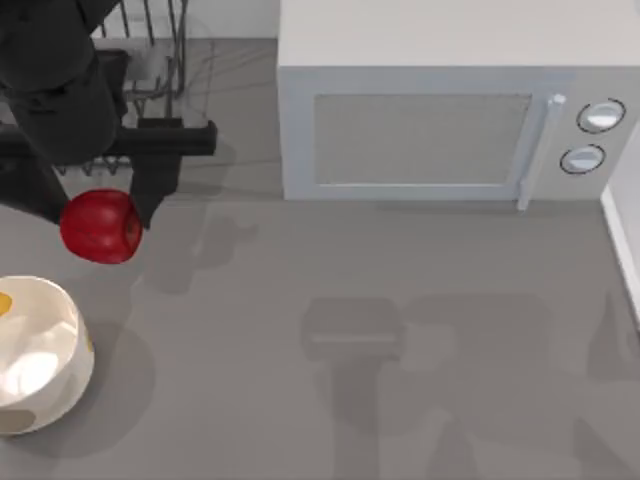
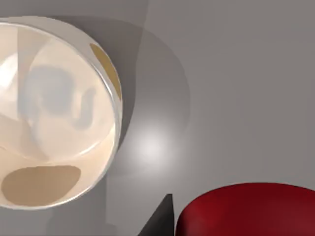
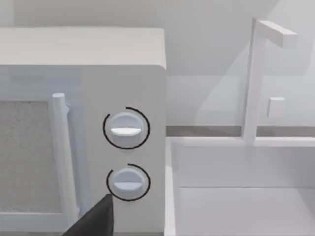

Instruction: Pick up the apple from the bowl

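Holding apple clear of bench, left hand closed on fruit, fingers mostly hidden behind it. Bowl sits below hand, near, cut off at frame edge. Microwave well apart; no readable writing on dials. Right hand: dark tip visible, finger state cannot tell.

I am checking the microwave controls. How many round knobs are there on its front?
2. Both sit on the microwave panel right of the door handle: upper knob, lower knob, one directly beneath the other. None looks hidden.
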Available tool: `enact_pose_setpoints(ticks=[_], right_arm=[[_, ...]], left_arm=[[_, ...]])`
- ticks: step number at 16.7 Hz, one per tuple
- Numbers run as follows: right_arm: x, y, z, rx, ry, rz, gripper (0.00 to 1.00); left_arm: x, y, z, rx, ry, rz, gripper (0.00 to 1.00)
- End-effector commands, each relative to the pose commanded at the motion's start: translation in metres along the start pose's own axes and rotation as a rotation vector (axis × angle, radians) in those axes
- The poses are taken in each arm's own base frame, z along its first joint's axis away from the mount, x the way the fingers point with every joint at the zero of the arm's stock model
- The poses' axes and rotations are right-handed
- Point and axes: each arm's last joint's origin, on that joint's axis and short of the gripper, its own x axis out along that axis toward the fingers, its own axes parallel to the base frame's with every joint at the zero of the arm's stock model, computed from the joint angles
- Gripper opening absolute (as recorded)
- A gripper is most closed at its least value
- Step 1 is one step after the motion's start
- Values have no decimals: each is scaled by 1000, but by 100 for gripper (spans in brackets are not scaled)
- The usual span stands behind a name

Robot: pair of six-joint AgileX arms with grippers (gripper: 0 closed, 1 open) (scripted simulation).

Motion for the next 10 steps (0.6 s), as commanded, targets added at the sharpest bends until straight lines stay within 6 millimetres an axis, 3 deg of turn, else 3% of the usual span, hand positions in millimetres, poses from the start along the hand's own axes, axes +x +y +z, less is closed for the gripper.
enact_pose_setpoints(ticks=[2, 4, 10], right_arm=[[0, 0, 0, 0, 0, 0, 100], [0, 0, 0, 0, 0, 0, 100], [0, 0, 0, 0, 0, 0, 100]], left_arm=[[20, -31, -6, 0, 12, 8, 0], [33, -47, -12, 1, 17, 14, 0], [35, -50, -13, 0, 15, 12, 0]])
